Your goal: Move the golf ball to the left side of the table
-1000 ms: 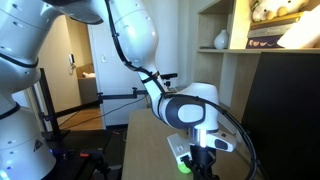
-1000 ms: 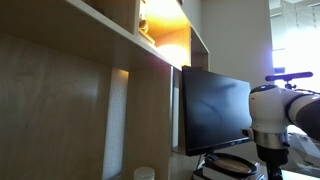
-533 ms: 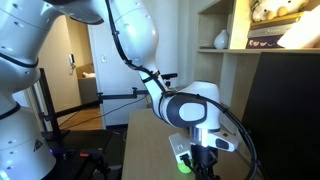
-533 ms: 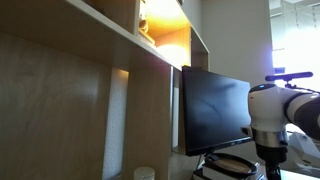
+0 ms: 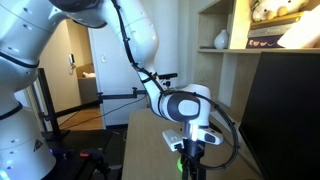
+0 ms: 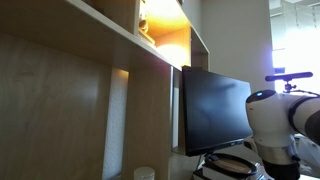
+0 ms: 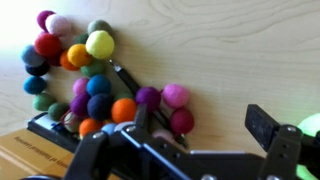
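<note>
The neon-green golf ball point(image 7: 311, 125) shows only as a cut-off patch at the right edge of the wrist view, lying on the tan table point(image 7: 230, 50). My gripper point(image 7: 180, 135) hangs over the table with its jaws wide apart and mostly bare wood between them, with a couple of pink felt balls and the end of a pen near the left finger. The ball lies outside the right finger point(image 7: 264, 124). In an exterior view the gripper point(image 5: 190, 163) points down at the tabletop, with a small green patch point(image 5: 179, 147) beside it. In an exterior view only the wrist body point(image 6: 278, 128) shows; the fingertips are below the frame.
A cluster of coloured felt balls point(image 7: 80, 70) lies on the table left of the gripper. A tan book edge point(image 7: 20, 150) is at the lower left. A black monitor point(image 6: 215, 110), a wooden shelf unit point(image 6: 150, 60) and a flat black oval object point(image 6: 235, 165) stand nearby.
The wrist has shifted slightly left in one exterior view and stayed at about the same height. The jaws stay open.
</note>
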